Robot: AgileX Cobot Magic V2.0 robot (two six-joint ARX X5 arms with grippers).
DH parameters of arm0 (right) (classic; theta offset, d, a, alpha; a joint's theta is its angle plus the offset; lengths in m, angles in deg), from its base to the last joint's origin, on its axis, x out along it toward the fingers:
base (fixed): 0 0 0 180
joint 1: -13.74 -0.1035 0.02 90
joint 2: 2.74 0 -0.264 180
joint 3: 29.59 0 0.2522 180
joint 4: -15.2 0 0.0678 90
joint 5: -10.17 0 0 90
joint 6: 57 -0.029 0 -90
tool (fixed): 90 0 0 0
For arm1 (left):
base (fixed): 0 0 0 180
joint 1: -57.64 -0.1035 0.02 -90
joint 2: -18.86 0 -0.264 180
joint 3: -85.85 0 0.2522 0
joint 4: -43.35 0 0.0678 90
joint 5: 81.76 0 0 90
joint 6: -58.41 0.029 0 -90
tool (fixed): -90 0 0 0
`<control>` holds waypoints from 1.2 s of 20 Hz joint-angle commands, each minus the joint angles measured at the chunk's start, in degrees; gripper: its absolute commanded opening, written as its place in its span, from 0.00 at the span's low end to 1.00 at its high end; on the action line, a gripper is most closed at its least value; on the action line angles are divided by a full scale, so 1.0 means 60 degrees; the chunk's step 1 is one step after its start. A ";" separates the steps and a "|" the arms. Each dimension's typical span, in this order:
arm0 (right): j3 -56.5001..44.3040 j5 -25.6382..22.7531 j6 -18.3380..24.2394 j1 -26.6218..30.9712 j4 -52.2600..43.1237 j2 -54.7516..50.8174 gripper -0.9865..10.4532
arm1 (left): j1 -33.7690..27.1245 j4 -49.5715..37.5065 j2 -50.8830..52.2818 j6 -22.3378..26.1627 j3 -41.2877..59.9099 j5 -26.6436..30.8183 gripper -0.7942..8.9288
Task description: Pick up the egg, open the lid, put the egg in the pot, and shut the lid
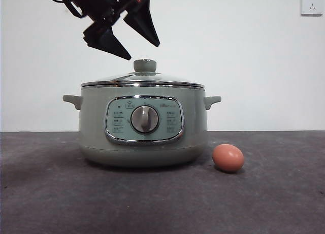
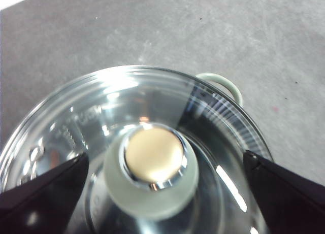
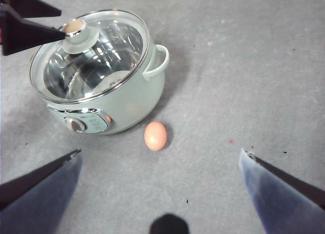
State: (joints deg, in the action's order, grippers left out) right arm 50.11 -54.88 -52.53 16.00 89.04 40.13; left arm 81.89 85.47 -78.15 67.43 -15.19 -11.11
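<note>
2 jaws spread, left gripper [image 1: 144, 51] above lid [image 1: 142, 80] | egg [image 1: 228, 158] beside pot [image 1: 96, 132] | right gripper [image 3: 160, 158] spread

Front view: low camera at about table height, looking level across the table [image 1: 45, 193] at the pot [image 1: 143, 123], which stands near and large, with the wall close behind. Left wrist view: camera directly above the lid [image 2: 152, 117], facing steeply down, very near; the knob [image 2: 152, 174] fills the centre, blurred by closeness. Right wrist view: camera high and well back, looking down at a slant over the pot [image 3: 109, 99], the egg [image 3: 155, 135] and open table beyond. All three views share the lid and knob. Front and right wrist views share the egg [image 1: 228, 158] and the control panel [image 1: 144, 119]. The right wrist view also takes in the left gripper [image 3: 38, 21] over the knob.
</note>
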 commanded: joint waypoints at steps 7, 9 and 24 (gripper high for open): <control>0.0015 0.0036 0.0015 -0.0007 0.0007 0.0193 0.58 | 0.0044 -0.0368 -0.0790 0.0102 -0.0040 0.0259 0.69; 0.0015 0.0036 0.0018 -0.0007 0.0000 0.0208 0.58 | 0.0102 -0.0382 -0.0816 0.0098 -0.0040 0.0390 0.69; 0.0015 0.0033 0.0036 -0.0007 -0.0022 0.0488 0.58 | 0.0160 -0.0306 -0.0812 -0.0004 -0.0040 0.0408 0.07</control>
State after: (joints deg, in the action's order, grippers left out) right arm 50.11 -54.90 -52.53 16.00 89.32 43.04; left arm 82.81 83.26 -82.61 67.82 -15.45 -8.44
